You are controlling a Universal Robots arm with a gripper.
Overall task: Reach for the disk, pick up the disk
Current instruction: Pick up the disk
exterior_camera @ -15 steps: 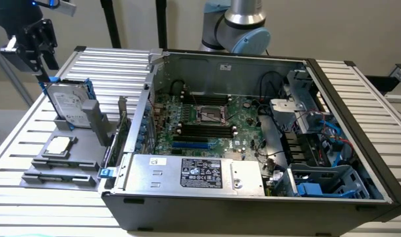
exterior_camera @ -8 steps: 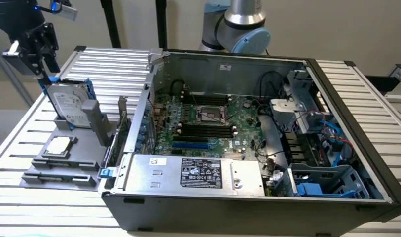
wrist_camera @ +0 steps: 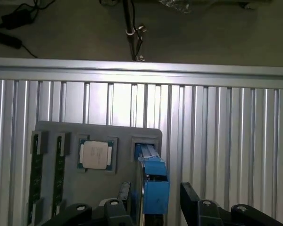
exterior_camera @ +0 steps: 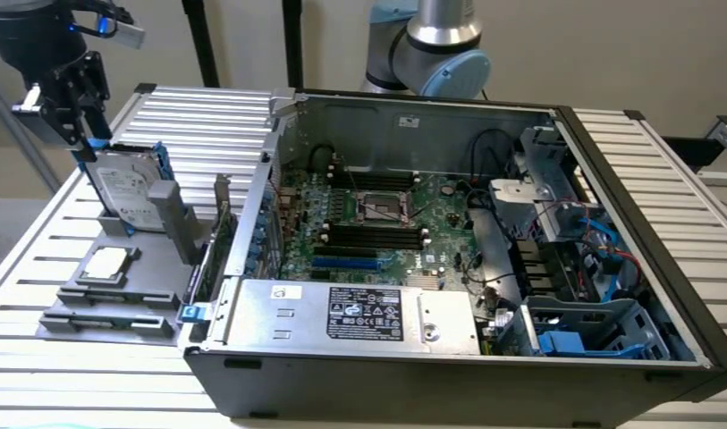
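slatted metal table below; the gripper hangs vertically over the upright disk, jaws open, straddling its blue top rail.

Silver arm tube with pale-blue joint cap, upper centre; black gripper, upper left, round screws on its fingers.

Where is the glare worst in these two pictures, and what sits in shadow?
Exterior view: light glares off the ribbed table behind the disk, while the computer case interior is dimmer. Wrist view: its slats wash out white beyond the grey holder; the floor is dark.
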